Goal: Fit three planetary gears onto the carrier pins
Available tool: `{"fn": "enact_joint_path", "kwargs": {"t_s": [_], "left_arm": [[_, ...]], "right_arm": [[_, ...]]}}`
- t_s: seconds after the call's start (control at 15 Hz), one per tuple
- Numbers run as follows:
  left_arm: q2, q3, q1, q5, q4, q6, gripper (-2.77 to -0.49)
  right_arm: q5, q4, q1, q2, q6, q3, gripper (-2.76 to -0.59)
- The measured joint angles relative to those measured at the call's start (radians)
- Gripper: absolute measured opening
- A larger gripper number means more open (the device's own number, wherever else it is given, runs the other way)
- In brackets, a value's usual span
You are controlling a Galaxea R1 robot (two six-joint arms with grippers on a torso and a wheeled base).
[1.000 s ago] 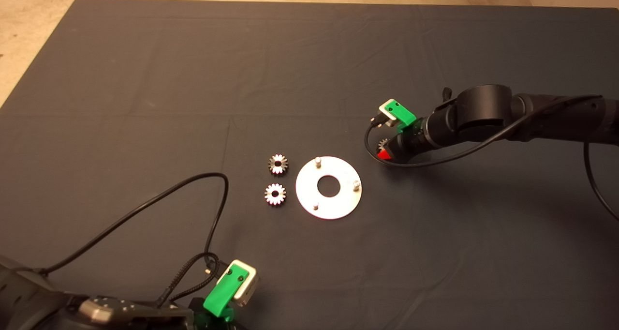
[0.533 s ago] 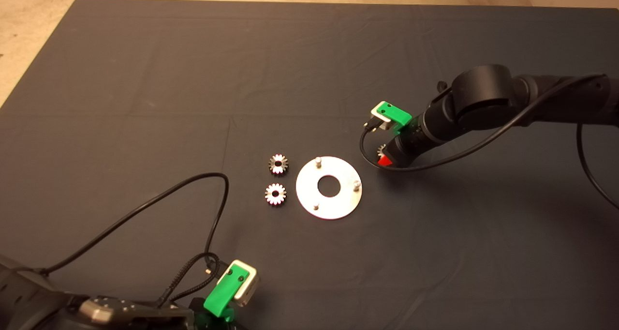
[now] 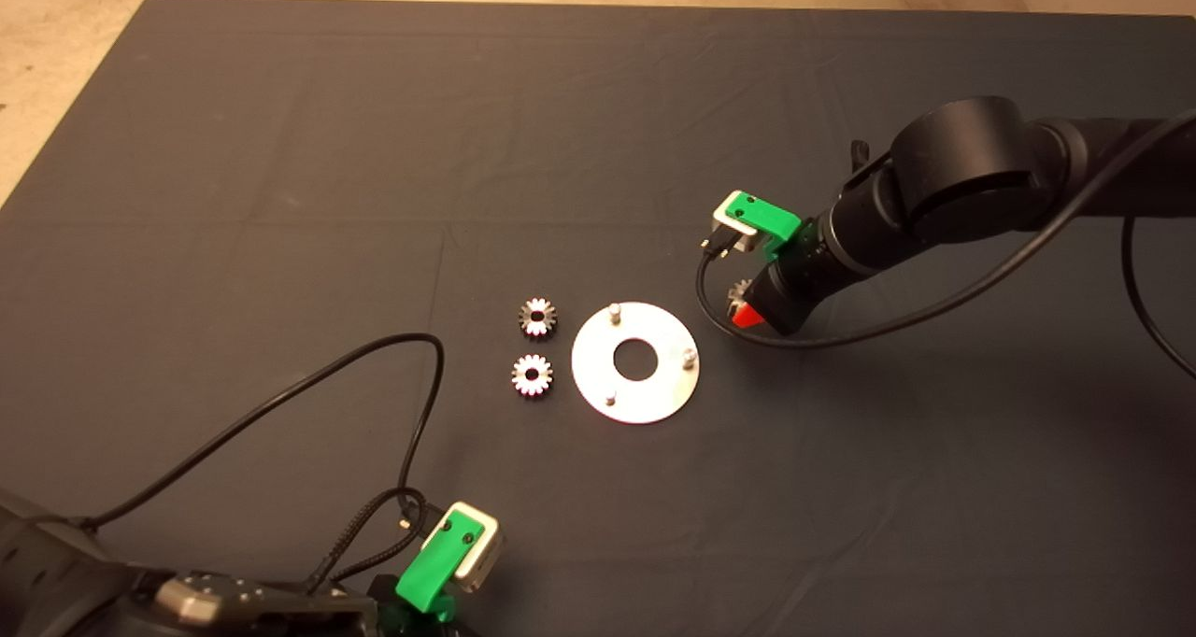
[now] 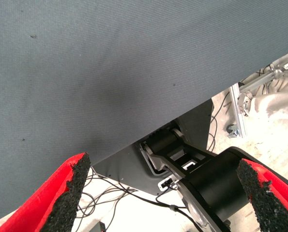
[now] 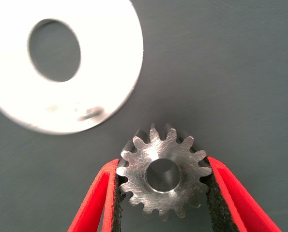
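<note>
Head view: your right gripper (image 3: 743, 306) hangs over the mat (image 3: 280, 151), just beside the disc (image 3: 635, 361) on the side toward the mat's right edge, w/ its black arm coming in from that edge. It's shut tight on one gear (image 3: 738, 291); you only see a bit of it here past the red finger tip. Right wrist view shows it way better: the held gear (image 5: 162, 176) sits between the two black pads (image 5: 215, 193), teeth touching both, its round hole facing the cam. The disc (image 5: 114, 63) is close by but not under the gear; the 2 don't touch. One pin (image 5: 91, 113) near the disc's rim shows as a blur there. On the disc you can count 3 pins: one (image 3: 614, 311) toward the mat's far edge, one (image 3: 689, 357) toward the right edge, one (image 3: 609, 398) toward the near edge. All 3 are bare. Two more gears lie flat on the mat just beside the disc, on the side toward the mat's left edge: one (image 3: 537, 317) a bit farther back, one (image 3: 532, 375) nearer, close together but apart. Your left gripper (image 3: 425, 609) waits at the mat's near edge, left of the middle. Left wrist view: its fingers (image 4: 68, 193) are spread wide, nothing in them.
</note>
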Motion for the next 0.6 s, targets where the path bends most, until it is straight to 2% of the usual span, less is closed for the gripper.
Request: {"fn": "enact_joint_path", "kwargs": {"t_s": [0.13,0.4,0.47,0.53,0.6], "left_arm": [[0.000,0.000,0.000,0.000,0.000,-0.001,-1.08],[0.000,0.000,0.000,0.000,0.000,-0.003,-1.08],[0.000,0.000,0.000,0.000,0.000,-0.004,-1.08],[0.000,0.000,0.000,0.000,0.000,-0.004,-1.08],[0.000,0.000,0.000,0.000,0.000,-0.004,-1.08]], "right_arm": [[0.008,0.010,0.000,0.000,0.002,0.042,-2.39],[0.026,0.011,0.000,-0.017,0.004,0.089,-2.39],[0.038,0.012,0.000,-0.026,0.004,0.112,-2.39],[0.061,0.012,0.000,-0.036,0.004,0.132,-2.39],[0.076,0.012,0.000,-0.045,0.004,0.141,-2.39]]}}
